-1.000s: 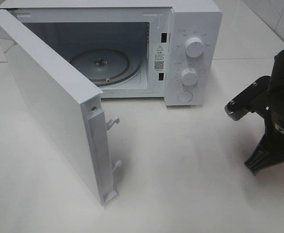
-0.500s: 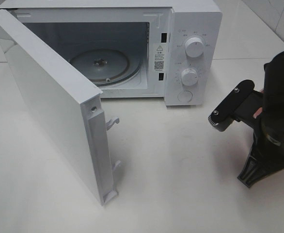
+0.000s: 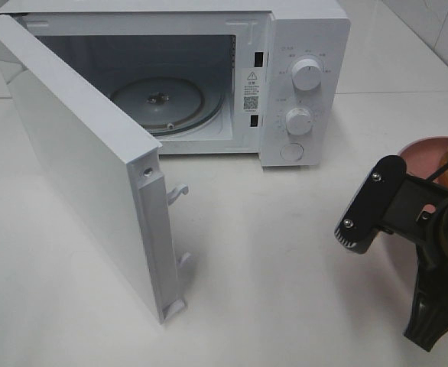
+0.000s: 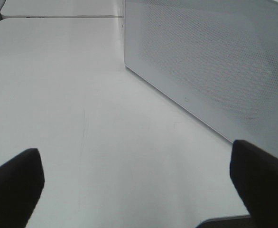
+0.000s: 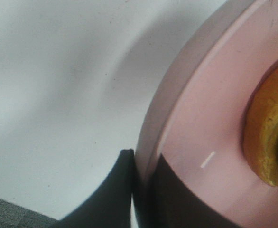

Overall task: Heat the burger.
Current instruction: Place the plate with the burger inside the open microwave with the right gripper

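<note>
The right jaws were seen closed on the rim of the pink plate (image 5: 210,114). One dark finger (image 5: 114,190) was pressed against the outside of the rim and the other (image 5: 191,204) was laid on the inner face, so the plate edge was pinched between them. In the high view the right arm (image 3: 438,252) was found at about 4 o'clock, with the plate partly hidden behind it.

The left jaws were spread wide and nothing was held or touched. Only their two dark fingertips (image 4: 13,185) were shown in the left wrist view, well apart, over the bare white tabletop (image 4: 82,95). The perforated face of the microwave door (image 4: 215,61) was seen near them.

The burger (image 5: 271,137) was carried on the pink plate, set in from the gripped rim. Only a curved slice of its glossy golden-brown bun was shown in the right wrist view, and its edge was blurred. In the high view a scrap of green and yellow was glimpsed at the 3 o'clock edge of the frame. The burger was placed at about 4 o'clock from the white microwave (image 3: 304,30), well apart from it. The door was swung open toward 8 o'clock, and the glass turntable (image 3: 159,99) inside was exposed.
</note>
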`<state>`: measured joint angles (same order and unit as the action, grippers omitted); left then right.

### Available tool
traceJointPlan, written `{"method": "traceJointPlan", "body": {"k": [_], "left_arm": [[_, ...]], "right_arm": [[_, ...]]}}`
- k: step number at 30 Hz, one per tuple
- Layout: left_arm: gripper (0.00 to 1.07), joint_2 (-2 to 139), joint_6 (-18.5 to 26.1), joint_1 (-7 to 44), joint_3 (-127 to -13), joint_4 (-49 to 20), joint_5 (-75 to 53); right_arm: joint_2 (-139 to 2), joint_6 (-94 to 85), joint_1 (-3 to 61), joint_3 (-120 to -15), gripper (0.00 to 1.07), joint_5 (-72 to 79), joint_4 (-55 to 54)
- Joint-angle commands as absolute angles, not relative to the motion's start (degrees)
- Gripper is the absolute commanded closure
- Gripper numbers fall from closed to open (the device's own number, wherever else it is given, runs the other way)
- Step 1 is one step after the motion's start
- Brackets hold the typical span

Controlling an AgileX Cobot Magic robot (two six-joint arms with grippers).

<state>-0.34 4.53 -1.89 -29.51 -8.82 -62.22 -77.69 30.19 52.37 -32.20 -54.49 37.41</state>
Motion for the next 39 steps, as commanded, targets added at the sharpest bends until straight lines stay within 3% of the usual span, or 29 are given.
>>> {"method": "traceJointPlan", "body": {"k": [1,14,39], "left_arm": [[0.07,-1.2,4.4,-1.8,-29.6,-9.3,-61.5],[0.07,-1.2,4.4,-1.8,-29.6,-9.3,-61.5],[0.07,-1.2,4.4,-1.8,-29.6,-9.3,-61.5]], "right_arm": [[-75.8,28.6,55.5,-31.9,1.07,-59.3,40.9],[-75.6,24.2,62.9,-31.7,1.07,-60.7,41.0],[-75.7,6.9,63.1,-31.7,1.07,-49.0,43.0]]}}
